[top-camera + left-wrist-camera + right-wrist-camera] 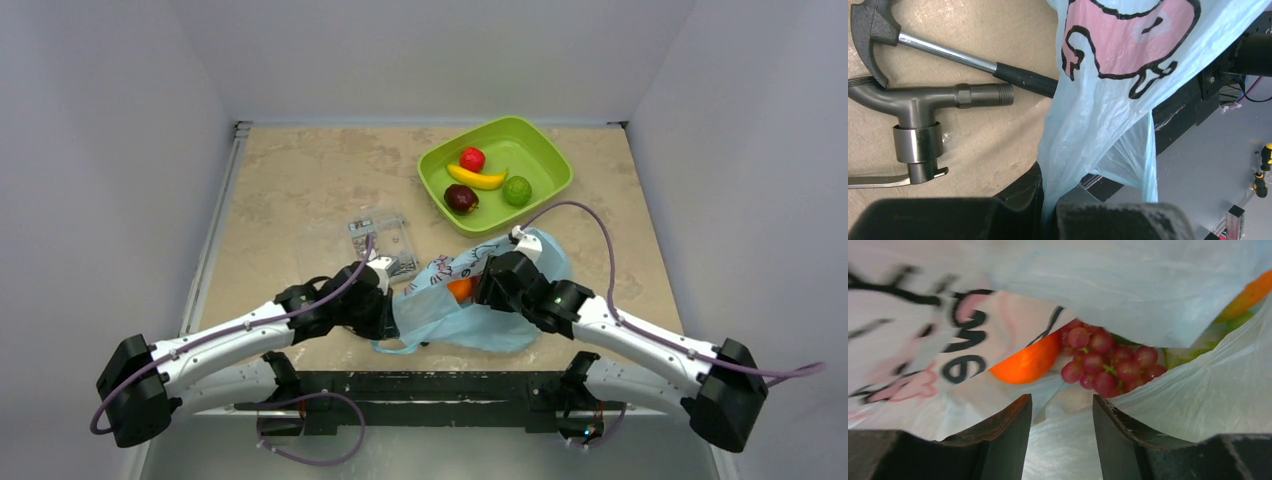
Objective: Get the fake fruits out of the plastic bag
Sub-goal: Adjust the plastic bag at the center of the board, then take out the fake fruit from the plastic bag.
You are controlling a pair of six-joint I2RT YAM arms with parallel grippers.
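The light-blue plastic bag (470, 318) lies at the near middle of the table between both arms. My left gripper (392, 312) is shut on a bunched fold of the plastic bag (1108, 100); the film runs straight into my closed left gripper (1050, 212). My right gripper (492, 283) is at the bag's mouth. In the right wrist view my right gripper (1062, 405) is open, nothing between its fingers, just short of an orange (1030, 362) and a red grape bunch (1108, 365) inside the bag (1168, 280). Green pieces (1198, 352) lie behind the grapes.
A green tray (545, 160) at the back right holds a red fruit (472, 159), banana (477, 178), plum (461, 198) and green fruit (516, 190). A clear box of screws (380, 238) lies left of the bag. A hammer (948, 50) and a grey pipe fitting (923, 100) lie beside my left gripper.
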